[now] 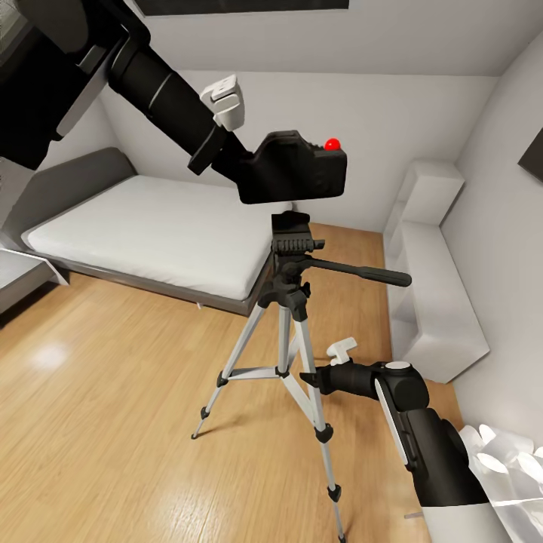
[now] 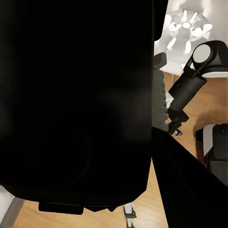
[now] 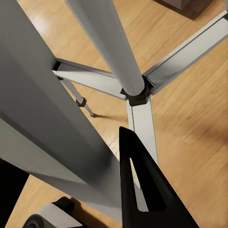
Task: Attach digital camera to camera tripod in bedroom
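The left gripper [image 1: 240, 167] is pinching the digital camera [image 1: 298, 173] just above the camera tripod [image 1: 290, 302] head; rigid, probably light, so held by its side (right gripper's [image 1: 311, 379] fingers unclear).

Your head view looks down across the bedroom; your right wrist view sits close against the camera tripod [image 1: 290, 317] legs [image 3: 107, 45], which both share.

Black digital camera [image 1: 296, 167], red button up, sits centre frame, just above the upright silver-legged camera tripod [image 1: 290, 332] head.
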Tool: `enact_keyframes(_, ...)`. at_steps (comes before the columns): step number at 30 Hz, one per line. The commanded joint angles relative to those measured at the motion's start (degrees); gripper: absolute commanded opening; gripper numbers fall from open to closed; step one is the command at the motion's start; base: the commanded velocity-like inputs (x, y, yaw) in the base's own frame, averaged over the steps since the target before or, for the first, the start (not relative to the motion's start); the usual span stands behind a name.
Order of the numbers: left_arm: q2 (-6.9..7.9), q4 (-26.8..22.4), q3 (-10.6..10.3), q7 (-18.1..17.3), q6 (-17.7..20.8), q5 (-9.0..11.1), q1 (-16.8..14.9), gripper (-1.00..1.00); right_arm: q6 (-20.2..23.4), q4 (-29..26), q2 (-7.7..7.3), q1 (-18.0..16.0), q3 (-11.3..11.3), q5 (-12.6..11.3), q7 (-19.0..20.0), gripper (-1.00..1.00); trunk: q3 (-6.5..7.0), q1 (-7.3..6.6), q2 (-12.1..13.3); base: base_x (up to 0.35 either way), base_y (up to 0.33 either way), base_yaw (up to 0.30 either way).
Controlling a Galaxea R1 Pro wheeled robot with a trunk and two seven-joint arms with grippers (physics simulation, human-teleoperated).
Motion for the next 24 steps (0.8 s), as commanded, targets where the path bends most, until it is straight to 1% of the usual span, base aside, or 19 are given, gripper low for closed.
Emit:
enact_keyframes(1, -0.04, 0.0, -0.2, 0.0, 0.4, 0.2, -0.1, -1.0, 0.6, 0.6, 0.01, -0.1, -0.1, 4.7, 0.5, -1.0, -0.11, 0.04, -0.1, 0.0, 0.0, 0.0)
enact_keyframes(5, -0.25, 0.1, -0.3, 0.0, 0.4, 0.3, -0.1, -1.0, 0.6, 0.6, 0.01, -0.1, -0.1, 4.7, 0.5, -1.0, -0.11, 0.04, -0.1, 0.0, 0.0, 0.0)
enact_keyframes(21, 0.04, 0.4, -0.4, 0.0, 0.4, 0.5, -0.1, -1.0, 0.6, 0.6, 0.01, -0.1, -0.1, 4.7, 0.5, -1.0, -0.11, 0.04, -0.1, 0.0, 0.0, 0.0)
enact_keyframes(24, -0.01, 0.4, -1.0, 0.0, 0.4, 0.5, -0.1, -1.0, 0.6, 0.6, 0.01, -0.1, -0.1, 4.7, 0.5, -1.0, -0.11, 0.04, -0.1, 0.0, 0.0, 0.0)
